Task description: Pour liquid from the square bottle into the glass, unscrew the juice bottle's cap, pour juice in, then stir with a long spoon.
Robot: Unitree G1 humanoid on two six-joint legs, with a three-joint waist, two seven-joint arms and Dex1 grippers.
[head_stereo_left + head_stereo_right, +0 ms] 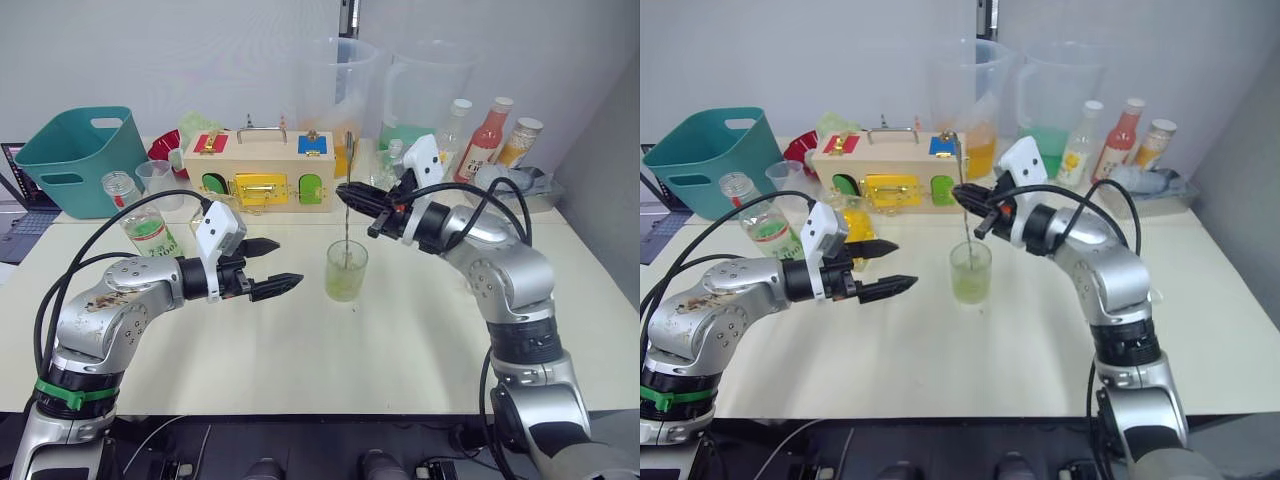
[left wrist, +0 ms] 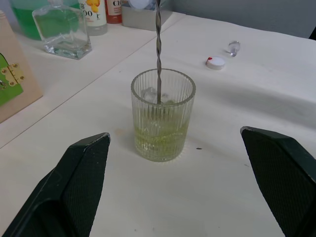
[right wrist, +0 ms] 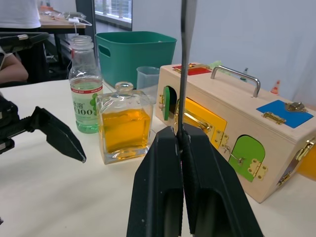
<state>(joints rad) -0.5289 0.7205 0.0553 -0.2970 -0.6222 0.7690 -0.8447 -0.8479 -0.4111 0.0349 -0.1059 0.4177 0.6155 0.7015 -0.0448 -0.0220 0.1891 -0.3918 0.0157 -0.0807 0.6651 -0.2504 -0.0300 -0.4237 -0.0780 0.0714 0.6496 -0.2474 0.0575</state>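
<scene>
I'm on the stirring step: my right pincer (image 1: pixel 352 196) is clamped on the long spoon (image 2: pixel 158 49), its bowl down in the glass (image 1: pixel 346 270) mid-worktop. My left pincer (image 1: pixel 275 266) hangs wide open, empty, beside it. Next: small circles, staying off the wall.

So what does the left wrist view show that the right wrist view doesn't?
Left wrist alone: the ribbed glass with pale yellow-green liquid, the long spoon standing in it, the white cap lying on the table, and a clear square bottle behind.

Right wrist alone: the right gripper clamped on the spoon's stem, the square bottle of yellow liquid, the uncapped juice bottle, a teal bin.

Shared: the spoon, the table, the wooden latch box.
</scene>
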